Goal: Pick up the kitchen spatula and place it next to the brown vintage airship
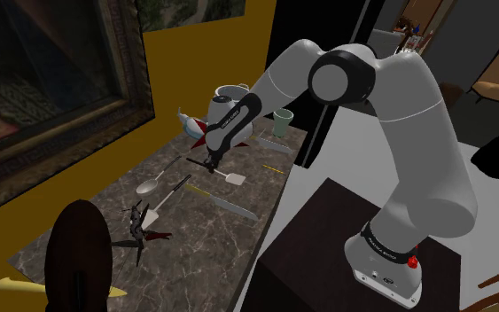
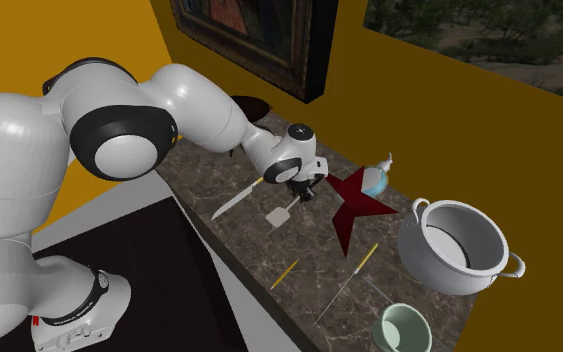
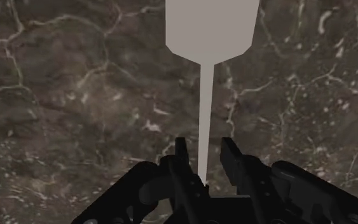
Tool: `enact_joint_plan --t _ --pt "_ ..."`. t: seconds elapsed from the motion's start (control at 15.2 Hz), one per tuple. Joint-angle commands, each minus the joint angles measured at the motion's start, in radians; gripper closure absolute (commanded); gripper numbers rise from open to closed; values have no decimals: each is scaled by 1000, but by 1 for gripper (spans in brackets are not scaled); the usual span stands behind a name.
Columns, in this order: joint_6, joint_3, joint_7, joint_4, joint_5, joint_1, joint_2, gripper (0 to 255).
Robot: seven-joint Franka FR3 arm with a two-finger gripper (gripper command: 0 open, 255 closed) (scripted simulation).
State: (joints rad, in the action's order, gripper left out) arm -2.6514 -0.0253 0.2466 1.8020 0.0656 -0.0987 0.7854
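Item, lower left of the shoulder view: a dark brown oval body with pale yellow parts at its base, taken to be the airship (image 1: pixel 77 257), at the near end of the marbled desk (image 1: pixel 212 244). Item, left of centre: a white spoon (image 1: pixel 148 186), lying flat. Item, centre: the gripper (image 1: pixel 208 166), set low over the desk at the end of the arm. Item, just right of the gripper: the spatula (image 1: pixel 234 179), pale grey, its blade on the desk and its thin handle directed back toward the gripper. Item, below and to the right: a long knife (image 1: pixel 230 206). Items, upper centre: a white pot (image 1: pixel 230 96) and a green cup (image 1: pixel 283 121). Step in hand, as judged: the grasp, with closure not yet made. In the wrist view the handle of the spatula (image 3: pixel 204 95) is seen between the fingers (image 3: pixel 182 162), which are narrowly apart; a sliver of desk is shown on each side of the handle, no contact can be made out, and nothing is held. Next move, as judged: the fingers are to be closed squarely on the thin handle. The spatula is then to be lifted and carried toward the shoulder view's lower left, past the spoon, and set beside the airship.
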Motion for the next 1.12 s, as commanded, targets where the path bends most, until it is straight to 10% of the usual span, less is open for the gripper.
enact_joint_plan --t 0.0,1.06 --pt "0 0 0 0 0 0 0 255" --pt "68 -5 -4 36 -4 -4 -104 255"
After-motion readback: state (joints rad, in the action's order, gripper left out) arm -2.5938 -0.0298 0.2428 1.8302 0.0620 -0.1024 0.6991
